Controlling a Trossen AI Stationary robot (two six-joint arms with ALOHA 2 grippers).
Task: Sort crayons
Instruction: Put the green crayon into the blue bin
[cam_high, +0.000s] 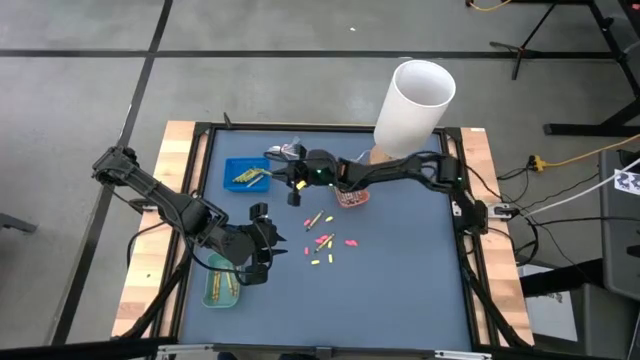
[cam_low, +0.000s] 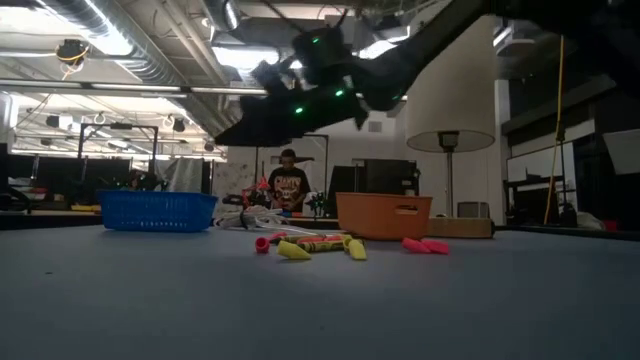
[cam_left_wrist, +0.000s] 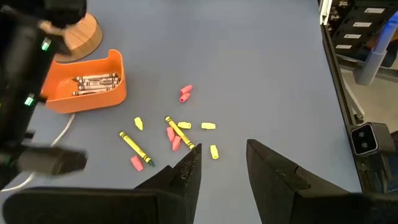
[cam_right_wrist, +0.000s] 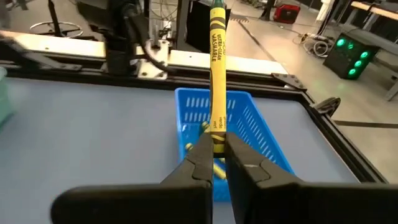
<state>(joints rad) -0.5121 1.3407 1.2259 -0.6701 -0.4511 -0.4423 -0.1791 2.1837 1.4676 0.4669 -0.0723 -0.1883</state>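
Note:
My right gripper (cam_high: 292, 184) is shut on a yellow crayon (cam_right_wrist: 217, 62) just right of the blue tray (cam_high: 246, 175), which shows beyond the fingers in its wrist view (cam_right_wrist: 245, 127) with yellow crayons in it. My left gripper (cam_high: 274, 246) is open and empty (cam_left_wrist: 221, 163), left of the loose crayons (cam_high: 326, 242). These yellow sticks and short pink and yellow pieces (cam_left_wrist: 177, 134) lie flat on the blue mat. The orange tray (cam_left_wrist: 87, 84) holds several pale-wrapped crayons. A green tray (cam_high: 222, 287) sits at the near left. My right gripper pinches the yellow crayon by one end (cam_right_wrist: 217, 142) between its two fingers. The fingers reach in from the table's right, pointing left toward the blue tray. The crayon sticks out past the fingertips along their line, lifted clear of the mat.
A tall white cylinder (cam_high: 415, 100) on a wooden base stands at the far right, behind the orange tray (cam_high: 352, 196). A thin white cable (cam_left_wrist: 53, 140) lies by the orange tray. The table's black frame (cam_high: 200, 135) edges the mat. A person (cam_low: 290, 180) is in the room beyond.

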